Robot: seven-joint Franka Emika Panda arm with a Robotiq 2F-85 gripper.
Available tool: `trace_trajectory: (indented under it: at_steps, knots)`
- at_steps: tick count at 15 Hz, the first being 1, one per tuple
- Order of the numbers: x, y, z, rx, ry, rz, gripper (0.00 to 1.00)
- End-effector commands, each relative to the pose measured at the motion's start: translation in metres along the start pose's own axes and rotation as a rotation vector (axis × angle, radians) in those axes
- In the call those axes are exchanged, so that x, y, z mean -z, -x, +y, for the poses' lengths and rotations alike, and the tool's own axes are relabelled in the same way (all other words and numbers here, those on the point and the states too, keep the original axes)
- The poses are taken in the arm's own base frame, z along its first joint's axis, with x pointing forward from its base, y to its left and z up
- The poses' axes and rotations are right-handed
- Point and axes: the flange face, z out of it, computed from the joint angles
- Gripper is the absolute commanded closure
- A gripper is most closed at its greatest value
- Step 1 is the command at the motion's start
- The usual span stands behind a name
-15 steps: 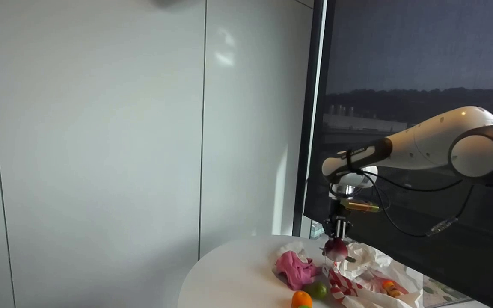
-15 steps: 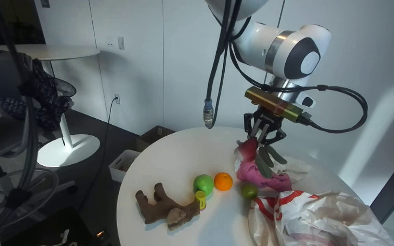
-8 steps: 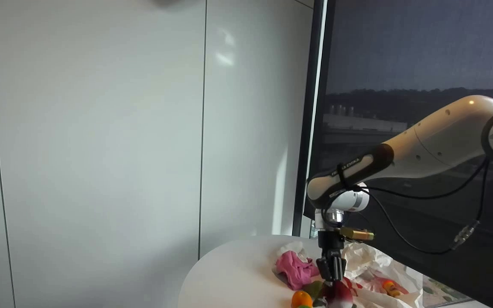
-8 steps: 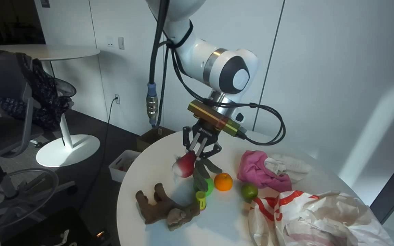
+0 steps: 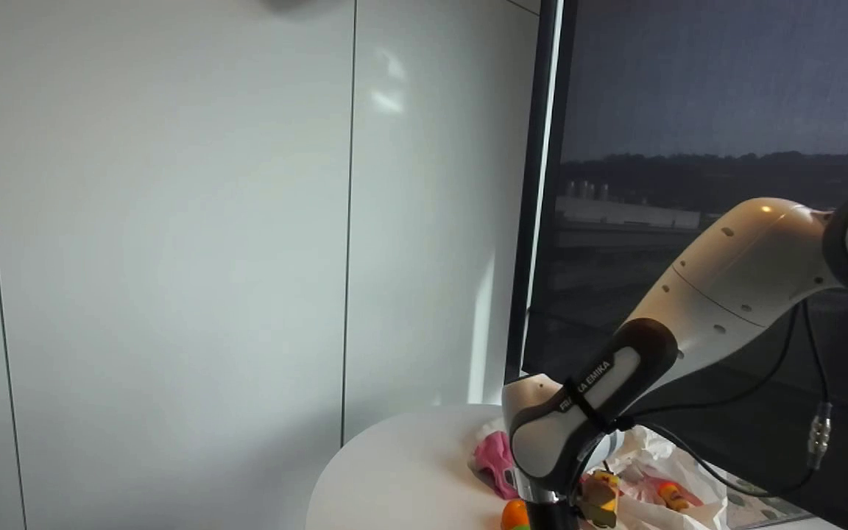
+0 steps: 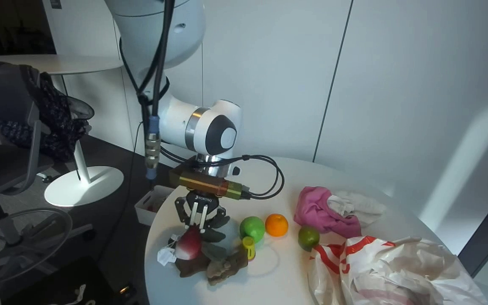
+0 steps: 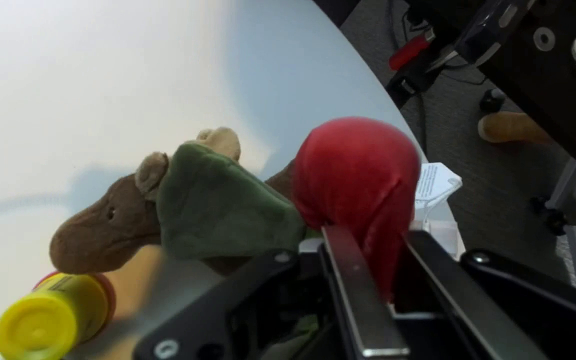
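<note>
Radish (image 7: 358, 170) of smooth, rounded red plush is clenched in your gripper (image 7: 378, 231) above a velvety brown toy animal (image 7: 110, 227).

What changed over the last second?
The gripper moved left and down in an exterior view, from near the pink cloth to over the brown toy, carrying the red toy. Nothing newly grasped or released. Unmoved: pink cloth, orange, green fruit, lime, yellow tub, bag, and the brown toy where visible. Can't tell if the toys touch.
</note>
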Motion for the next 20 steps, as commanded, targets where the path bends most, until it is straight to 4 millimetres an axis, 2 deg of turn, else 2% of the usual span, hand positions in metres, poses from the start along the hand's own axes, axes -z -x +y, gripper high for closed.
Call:
trace_trajectory:
  at_steps: [1,4,6,7,9,13,16,20]
  knots:
    - [0.004,-0.023,-0.004,0.081,0.173,0.063,0.83]
    - [0.014,-0.033,0.009,0.104,0.263,0.153,0.83]
    - [0.013,-0.035,0.019,0.116,0.297,0.184,0.8]
    - [0.011,-0.034,0.024,0.112,0.303,0.189,0.57]
    - [0.011,-0.03,0.031,0.109,0.308,0.19,0.54]
    - [0.027,-0.016,0.042,0.103,0.273,0.196,0.25]
    - [0.051,-0.005,0.056,0.06,0.271,0.243,0.02]
    - [0.088,0.013,0.072,-0.006,0.178,0.298,0.0]
